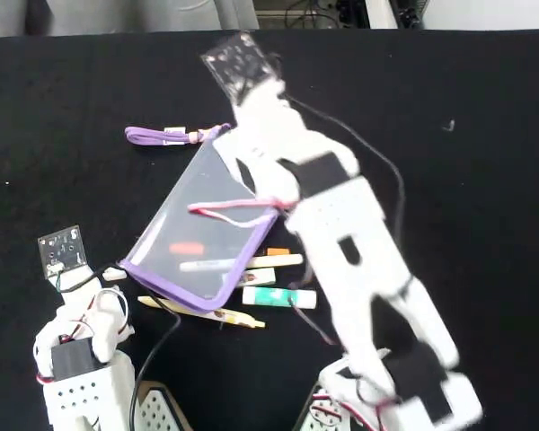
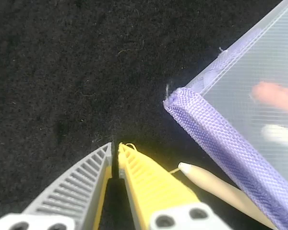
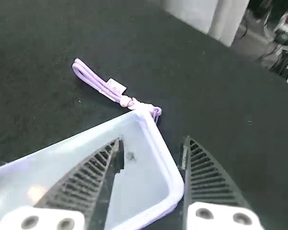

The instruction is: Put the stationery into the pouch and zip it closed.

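Left gripper (image 2: 116,158) — jaws pressed together, nothing between them, low over the black table (image 2: 62,72). Just beside it lies the tip of a cream pen (image 2: 206,179); past that, the purple-edged corner of the pouch (image 2: 240,91). Right gripper (image 3: 151,148) — jaws apart, straddling the pouch's edge near the strap (image 3: 98,79) (one finger over the clear face, one outside). Behind it, beside the pouch, lie a green-and-white stick (image 1: 278,297) and another pen (image 1: 271,261).

Clear pouch (image 1: 198,224), purple trim
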You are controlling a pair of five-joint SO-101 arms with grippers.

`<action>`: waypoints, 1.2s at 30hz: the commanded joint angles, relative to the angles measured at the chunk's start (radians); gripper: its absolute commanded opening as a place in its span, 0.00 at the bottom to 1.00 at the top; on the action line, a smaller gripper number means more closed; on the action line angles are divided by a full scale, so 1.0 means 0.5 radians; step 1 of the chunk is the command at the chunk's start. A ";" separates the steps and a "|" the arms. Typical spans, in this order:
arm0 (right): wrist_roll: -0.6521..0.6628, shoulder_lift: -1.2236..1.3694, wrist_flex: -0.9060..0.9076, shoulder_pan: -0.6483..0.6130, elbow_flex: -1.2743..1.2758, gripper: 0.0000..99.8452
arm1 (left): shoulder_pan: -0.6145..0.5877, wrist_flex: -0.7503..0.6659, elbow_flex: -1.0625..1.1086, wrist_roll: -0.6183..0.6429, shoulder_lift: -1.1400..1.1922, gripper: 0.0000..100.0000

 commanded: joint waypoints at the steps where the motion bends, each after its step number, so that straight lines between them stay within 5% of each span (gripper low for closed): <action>1: -0.003 0.229 -0.046 -0.040 -0.287 0.20 | -0.005 0.006 0.044 -0.018 -0.015 0.03; 21: -0.003 1.772 -0.031 -0.129 -1.603 0.19 | -0.005 0.006 0.044 -0.018 -0.015 0.03; 36: -0.003 2.361 0.040 -0.068 -2.171 0.19 | -0.005 0.006 0.044 -0.018 -0.015 0.03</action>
